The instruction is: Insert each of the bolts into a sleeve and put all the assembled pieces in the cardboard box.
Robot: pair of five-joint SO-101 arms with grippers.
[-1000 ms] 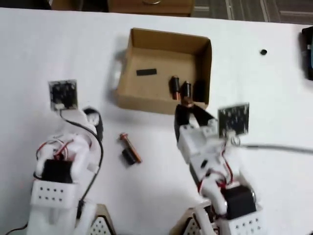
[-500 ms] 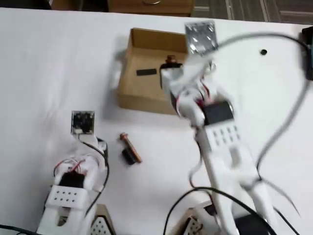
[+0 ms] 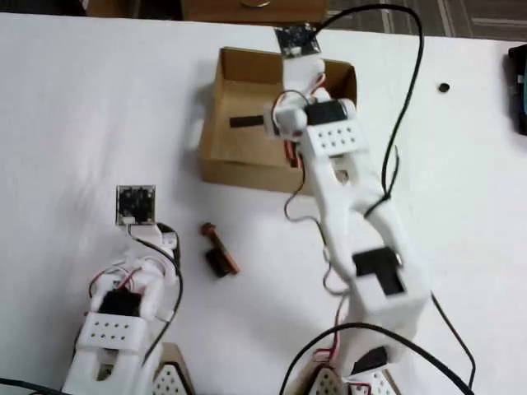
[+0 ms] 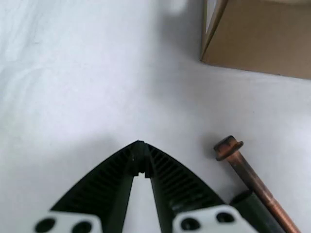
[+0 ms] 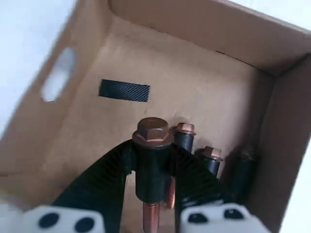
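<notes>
Now | right gripper (image 5: 153,162) squeezes a sleeved bolt (image 5: 152,132) over the cardboard box (image 5: 204,29) — likely hard, slippery, so hold the black sleeve | left gripper (image 4: 141,148) pinched shut, empty

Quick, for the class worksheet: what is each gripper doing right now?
Left gripper: closed, empty.
Right gripper: closed on a sleeved bolt over the cardboard box.

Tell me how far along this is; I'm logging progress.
Done: about three sleeved pieces stand in the cardboard box. In hand: the right end effector holds another sleeved bolt over it. Remaining: one bolt and sleeve lying on the table, then boxing both.
</notes>
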